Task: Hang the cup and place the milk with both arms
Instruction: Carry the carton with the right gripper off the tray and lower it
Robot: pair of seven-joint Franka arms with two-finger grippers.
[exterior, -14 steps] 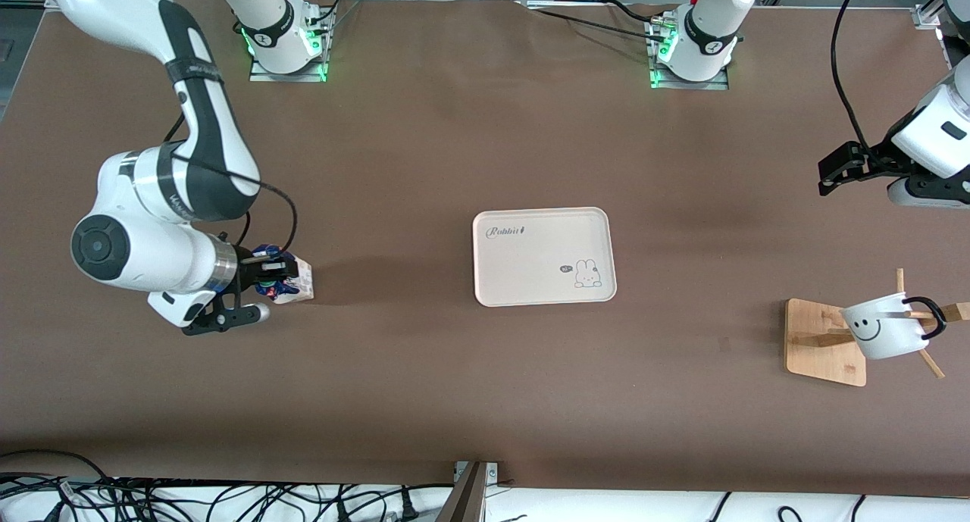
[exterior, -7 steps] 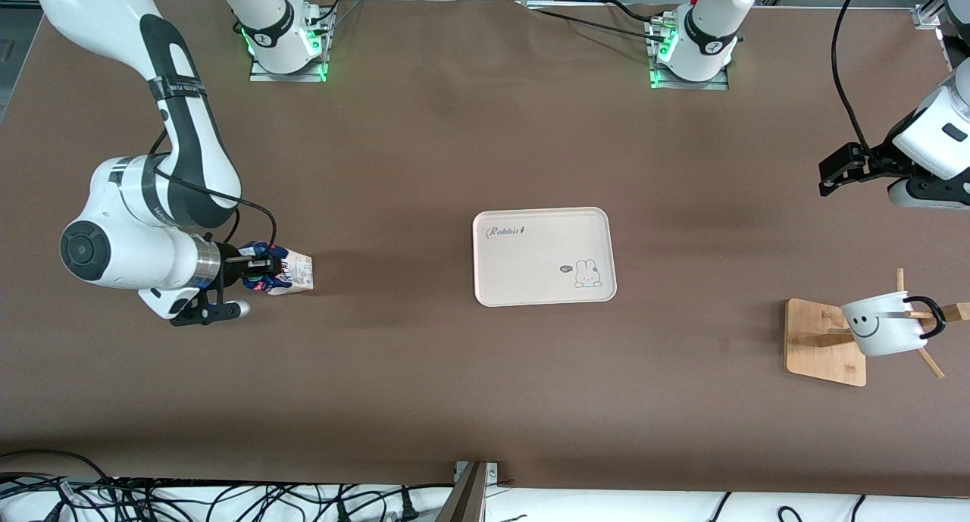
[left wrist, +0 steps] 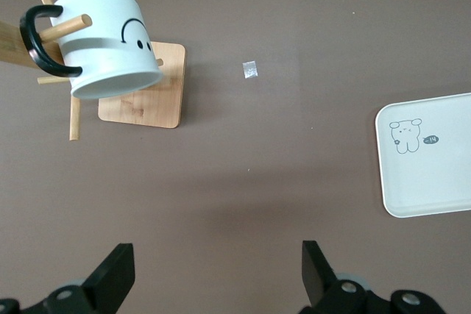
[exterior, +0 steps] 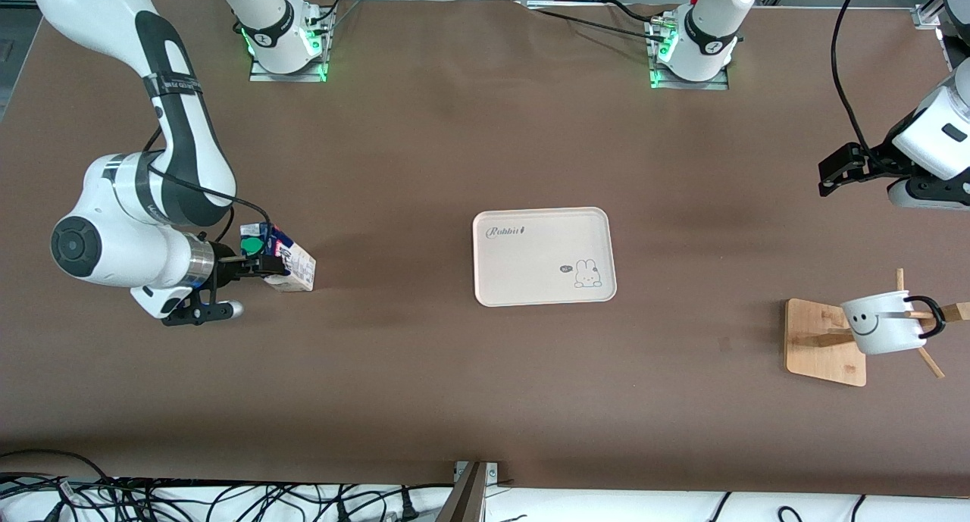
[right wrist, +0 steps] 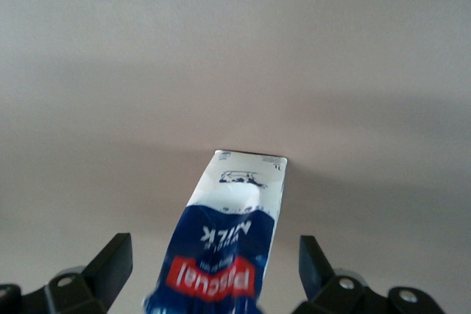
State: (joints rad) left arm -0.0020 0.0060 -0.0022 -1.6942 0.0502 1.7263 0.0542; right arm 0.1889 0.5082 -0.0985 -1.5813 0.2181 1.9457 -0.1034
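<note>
The milk (exterior: pixel 292 263), a dark blue carton with a green cap, is on the table at the right arm's end. I cannot tell if it stands straight or leans. My right gripper (exterior: pixel 265 268) is low beside it. In the right wrist view the milk (right wrist: pixel 235 211) lies between the wide-open fingers (right wrist: pixel 114 255) of the right gripper (right wrist: pixel 213 259), with a gap on each side. The white smiley cup (exterior: pixel 879 329) hangs by its black handle on a peg of the wooden rack (exterior: pixel 822 340). My left gripper (exterior: pixel 830 175) waits open and empty in the air at the left arm's end. The left wrist view shows the left gripper (left wrist: pixel 217 277) and the cup (left wrist: pixel 110 45).
A white tray (exterior: pixel 542 279) with a rabbit print lies at the table's middle, and also shows in the left wrist view (left wrist: pixel 441 182). A small scrap of tape (left wrist: pixel 251 70) lies on the table between the tray and the rack (left wrist: pixel 143 104).
My right arm has drawn back toward its end of the table. The milk's top has come out from under the gripper and its green cap now shows. The left arm has not moved.
</note>
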